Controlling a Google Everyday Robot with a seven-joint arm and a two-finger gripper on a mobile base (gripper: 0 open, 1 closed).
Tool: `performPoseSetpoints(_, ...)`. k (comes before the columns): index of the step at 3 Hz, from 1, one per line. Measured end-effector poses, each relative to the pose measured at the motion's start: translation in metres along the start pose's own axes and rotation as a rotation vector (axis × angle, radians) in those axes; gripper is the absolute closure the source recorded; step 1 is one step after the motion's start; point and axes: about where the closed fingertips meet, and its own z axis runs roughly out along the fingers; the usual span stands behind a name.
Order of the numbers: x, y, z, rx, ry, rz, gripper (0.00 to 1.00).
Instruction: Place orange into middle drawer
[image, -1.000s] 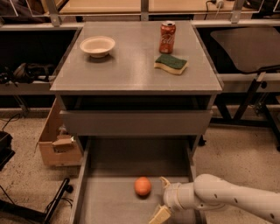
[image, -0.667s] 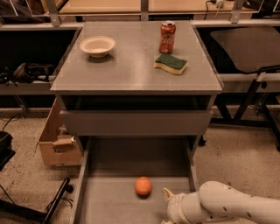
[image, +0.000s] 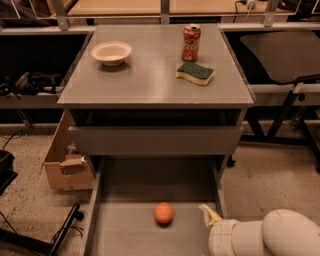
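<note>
One grey table (image: 150, 80) stands above the middle drawer (image: 125, 227), which is pulled out wide with its flat floor showing. Over the drawer's right wall sits the robot's white arm (image: 272, 235), with the pincer (image: 210, 216) at its tip. How far the pincer is parted I cannot tell, but it has hold of nothing. On the drawer's floor, midway between its side walls, lies the orange (image: 163, 213), apart from the pincer. The placing looks done, and only pulling clear is left. The drawer's right wall and the front of the top drawer above it are the edges to mind; open room lies right of the drawer.
</note>
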Motion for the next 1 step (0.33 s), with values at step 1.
performPoseSetpoints(1, -0.0421, -0.0099, -0.0617, 0.206, -0.009, 0.02, 0.0)
